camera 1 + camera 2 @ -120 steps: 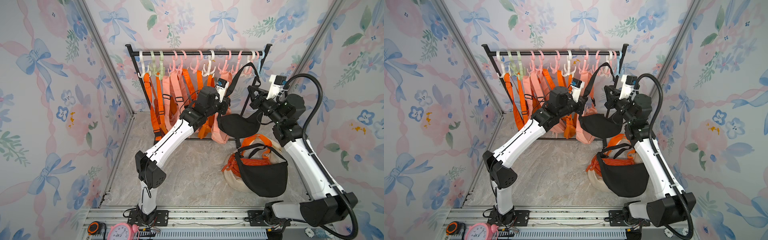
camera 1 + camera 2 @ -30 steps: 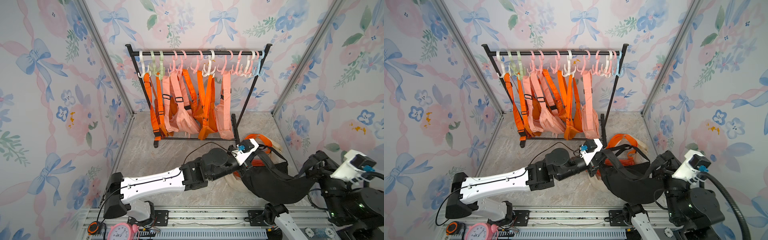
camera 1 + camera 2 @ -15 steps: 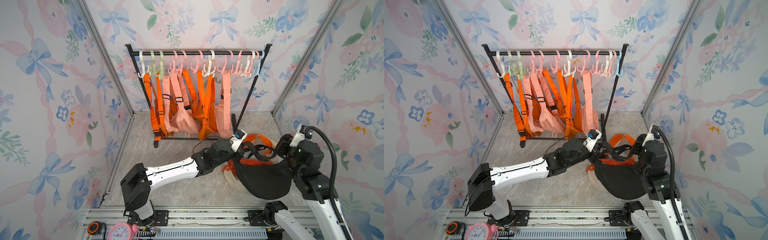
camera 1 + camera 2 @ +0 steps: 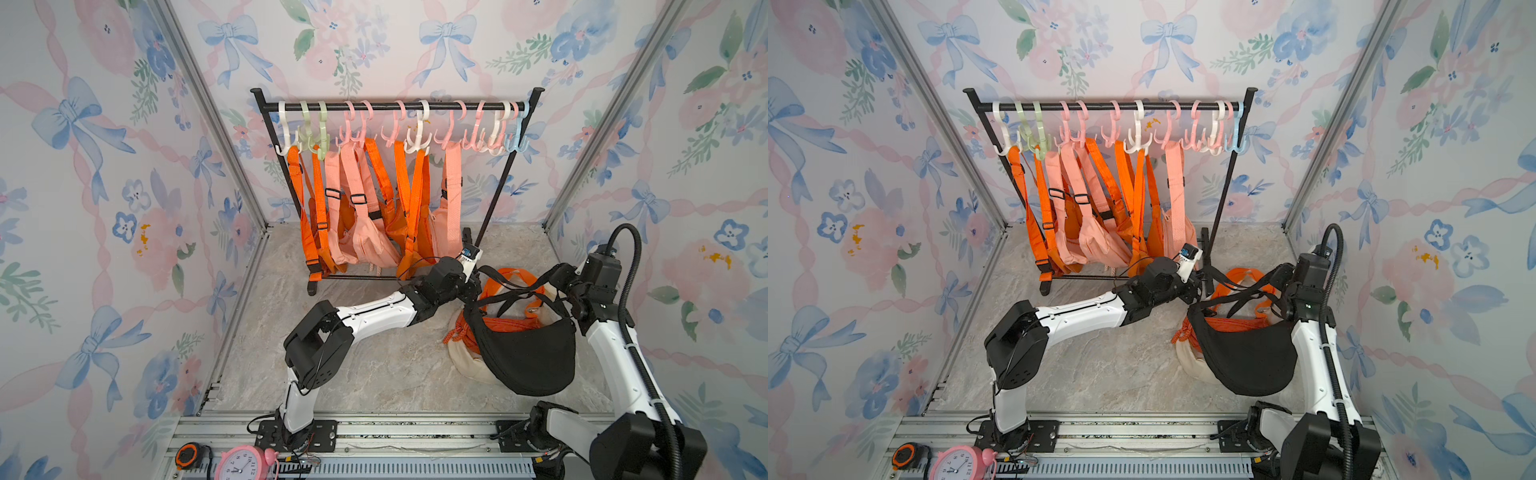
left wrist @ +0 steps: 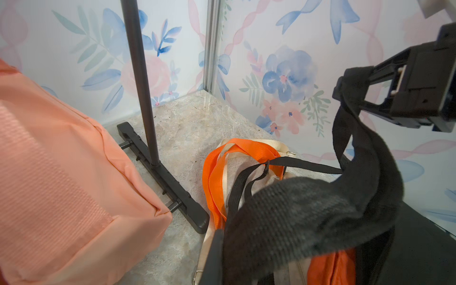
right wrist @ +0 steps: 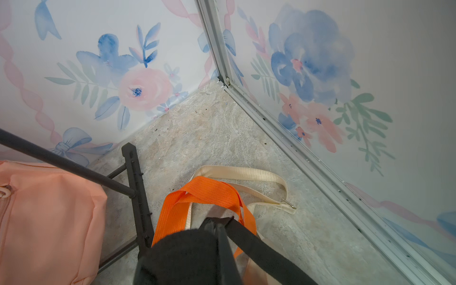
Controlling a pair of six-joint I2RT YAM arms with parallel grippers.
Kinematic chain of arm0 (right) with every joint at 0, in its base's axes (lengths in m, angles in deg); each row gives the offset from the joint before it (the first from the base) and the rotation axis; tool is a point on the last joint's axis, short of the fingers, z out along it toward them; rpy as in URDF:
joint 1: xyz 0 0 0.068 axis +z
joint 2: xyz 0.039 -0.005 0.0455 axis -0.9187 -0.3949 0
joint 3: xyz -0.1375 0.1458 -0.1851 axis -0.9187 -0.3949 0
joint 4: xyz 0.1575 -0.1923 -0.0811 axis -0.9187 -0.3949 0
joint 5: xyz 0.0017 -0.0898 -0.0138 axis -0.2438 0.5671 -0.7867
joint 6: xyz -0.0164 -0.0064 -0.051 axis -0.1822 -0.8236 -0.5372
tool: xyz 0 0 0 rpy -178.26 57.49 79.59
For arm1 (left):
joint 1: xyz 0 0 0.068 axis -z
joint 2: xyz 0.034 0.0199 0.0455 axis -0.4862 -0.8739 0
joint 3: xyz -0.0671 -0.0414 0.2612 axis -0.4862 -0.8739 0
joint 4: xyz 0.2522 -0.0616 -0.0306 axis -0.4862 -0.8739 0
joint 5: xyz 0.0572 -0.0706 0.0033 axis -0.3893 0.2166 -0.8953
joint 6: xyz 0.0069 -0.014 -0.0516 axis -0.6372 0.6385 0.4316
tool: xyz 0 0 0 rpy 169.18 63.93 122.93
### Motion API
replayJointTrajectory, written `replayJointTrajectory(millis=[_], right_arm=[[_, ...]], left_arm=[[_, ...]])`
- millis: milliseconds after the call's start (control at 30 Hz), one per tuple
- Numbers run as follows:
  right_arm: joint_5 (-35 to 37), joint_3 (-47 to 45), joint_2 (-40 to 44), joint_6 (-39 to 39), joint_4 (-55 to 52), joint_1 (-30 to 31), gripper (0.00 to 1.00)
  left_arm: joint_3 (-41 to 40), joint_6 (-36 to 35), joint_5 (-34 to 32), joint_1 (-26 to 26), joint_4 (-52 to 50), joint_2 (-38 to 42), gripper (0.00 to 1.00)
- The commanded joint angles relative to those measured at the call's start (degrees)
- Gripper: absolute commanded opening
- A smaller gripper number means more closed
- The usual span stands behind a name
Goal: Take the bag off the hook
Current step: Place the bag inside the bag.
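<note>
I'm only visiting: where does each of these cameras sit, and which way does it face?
Top views: high in front, looking down at the rack; left arm and right arm both show, holding the black bag between them.
Left wrist: on the left arm, facing the rack foot and a floor corner; the right gripper shows, clamped on the bag.
Right wrist: on the right arm, facing that corner; seemingly only its own finger shows, in black fabric.
Shared: both wrist views show the orange strap.

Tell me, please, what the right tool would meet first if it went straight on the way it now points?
Most likely the orange strap lying on the floor, just beyond the right tool, which is shut on the black bag; the cream strap lies behind it. Depth is unclear.
</note>
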Motion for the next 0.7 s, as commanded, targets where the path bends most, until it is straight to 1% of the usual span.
replayJointTrajectory(millis=[0,167,233,300,333,400,467,533,633,667], right_arm=[[-4.12,-1.87,-2.95,2.66,6.41,-0.68,0.08],[-4.81,-2.94,-7.42,3.72,9.48,-1.26,0.16],[-5.14,-2.79,-9.21,4.13,10.35,-1.44,0.25],[-5.98,-2.25,-11.28,4.26,10.80,-1.41,0.42],[-6.17,-1.97,-12.02,4.26,10.89,-1.45,0.48],[-6.21,-1.93,-13.22,4.57,11.23,-1.48,0.59],[-6.25,-1.94,-13.88,4.77,11.76,-1.54,0.67],[-6.39,-1.98,-13.90,4.75,11.73,-1.51,0.72],[-6.28,-2.36,-12.83,4.57,11.69,-1.52,0.77],[-6.25,-2.49,-12.31,4.61,11.62,-1.54,0.78]], left_arm=[[2.33,1.05,1.40,-0.49,-0.23,-2.88,0.00],[3.57,3.15,1.36,-1.78,-0.74,-5.77,0.00],[3.68,4.08,1.61,-2.42,-1.03,-6.41,0.00],[3.58,4.69,1.65,-2.87,-1.18,-6.94,0.00],[3.63,4.81,1.91,-3.04,-1.20,-7.11,0.00],[3.55,5.16,2.53,-3.02,-1.41,-7.60,0.08],[3.98,5.31,3.75,-3.10,-1.51,-8.15,0.19],[4.67,5.44,5.15,-3.11,-2.21,-8.69,0.28],[5.56,5.88,6.35,-3.10,-3.26,-9.20,0.37],[5.79,6.01,6.55,-3.08,-3.67,-9.27,0.43]])
